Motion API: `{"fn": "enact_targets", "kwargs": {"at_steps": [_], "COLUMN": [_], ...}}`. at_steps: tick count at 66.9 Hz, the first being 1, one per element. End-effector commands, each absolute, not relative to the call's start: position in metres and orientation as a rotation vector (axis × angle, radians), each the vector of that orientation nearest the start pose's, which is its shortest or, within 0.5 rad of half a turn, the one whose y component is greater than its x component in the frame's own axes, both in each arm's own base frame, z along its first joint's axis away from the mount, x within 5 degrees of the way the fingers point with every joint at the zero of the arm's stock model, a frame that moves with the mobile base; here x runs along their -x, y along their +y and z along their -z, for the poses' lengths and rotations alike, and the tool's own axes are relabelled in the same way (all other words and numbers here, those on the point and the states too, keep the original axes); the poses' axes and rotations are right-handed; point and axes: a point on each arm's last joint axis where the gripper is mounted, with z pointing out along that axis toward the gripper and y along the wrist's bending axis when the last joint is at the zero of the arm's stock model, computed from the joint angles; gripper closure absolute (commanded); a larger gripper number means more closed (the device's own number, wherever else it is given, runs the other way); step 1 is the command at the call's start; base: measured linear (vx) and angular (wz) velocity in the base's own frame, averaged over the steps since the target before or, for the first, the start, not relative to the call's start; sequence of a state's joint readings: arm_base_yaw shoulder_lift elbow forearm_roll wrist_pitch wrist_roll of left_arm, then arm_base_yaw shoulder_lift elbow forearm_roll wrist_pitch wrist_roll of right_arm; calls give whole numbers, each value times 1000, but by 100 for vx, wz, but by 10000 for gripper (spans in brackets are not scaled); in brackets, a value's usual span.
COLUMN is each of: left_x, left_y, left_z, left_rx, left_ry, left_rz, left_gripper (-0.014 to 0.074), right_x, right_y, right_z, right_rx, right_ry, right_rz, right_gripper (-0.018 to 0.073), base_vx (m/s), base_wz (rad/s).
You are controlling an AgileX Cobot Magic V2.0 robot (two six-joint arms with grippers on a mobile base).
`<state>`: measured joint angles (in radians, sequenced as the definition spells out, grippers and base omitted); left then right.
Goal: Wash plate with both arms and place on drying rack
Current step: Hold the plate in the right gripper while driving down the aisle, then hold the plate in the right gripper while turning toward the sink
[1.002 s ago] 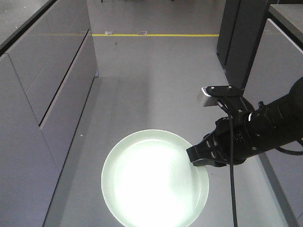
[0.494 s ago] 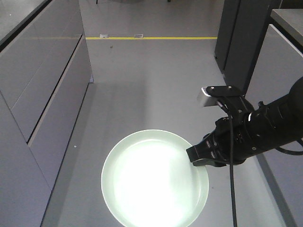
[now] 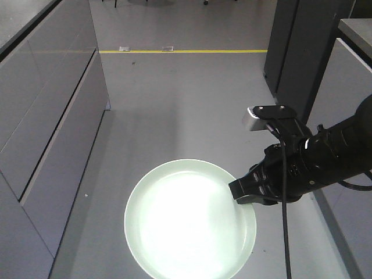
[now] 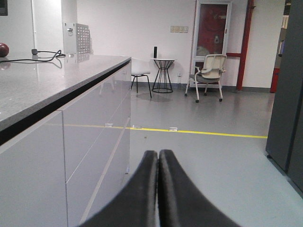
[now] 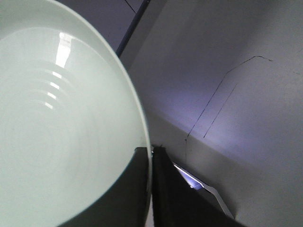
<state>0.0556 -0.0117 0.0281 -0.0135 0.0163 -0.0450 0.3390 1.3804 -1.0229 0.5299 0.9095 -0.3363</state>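
right gripper (image 3: 239, 197): i read it as clenched on the right edge of the plate (image 3: 190, 220). in the right wrist view the rim (image 5: 142, 124) runs down into the narrow slot between the two dark fingers (image 5: 132, 189).
plate: pale mint-green and glossy, with a bright glare in the middle. it is held steeply tilted above the grey floor (image 3: 186, 104) and spreads out to the left of the right gripper.
right arm: black. the grey camera box (image 3: 254, 120) sits above and behind the gripper, and a black cable (image 3: 285, 232) hangs straight down beside it.
left gripper (image 4: 158, 153): fingers pressed together, nothing between them.
ahead of the left gripper: a yellow floor line (image 4: 203, 133) crosses the aisle. beyond it stand a white chair (image 4: 139, 68), a small round table (image 4: 163, 73) and a mesh office chair (image 4: 209, 71).
left of the left gripper: a grey counter (image 4: 52, 75) over pale cabinet fronts (image 4: 90, 137).
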Motion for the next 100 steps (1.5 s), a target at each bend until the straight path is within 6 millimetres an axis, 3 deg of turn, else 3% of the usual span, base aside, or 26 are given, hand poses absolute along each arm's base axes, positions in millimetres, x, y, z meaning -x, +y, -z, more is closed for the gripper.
{"fn": "enact_targets", "kwargs": {"at_steps": [1, 100], "left_x": [-53, -53], "left_y": [3, 3], "left_z": [-220, -220], "left_rx": [79, 79], "left_ry": [1398, 1398], "left_rz": [4, 4], "left_gripper": [603, 603], "right_x": [-241, -241], "right_y": [124, 124], "right_z": [-305, -305], "right_rx": [542, 542], "right_ry": [2540, 2541], "right_rz": [-690, -691], "right_gripper": [561, 561], "base_vx": [21, 18], "base_wz": [-1, -7]}}
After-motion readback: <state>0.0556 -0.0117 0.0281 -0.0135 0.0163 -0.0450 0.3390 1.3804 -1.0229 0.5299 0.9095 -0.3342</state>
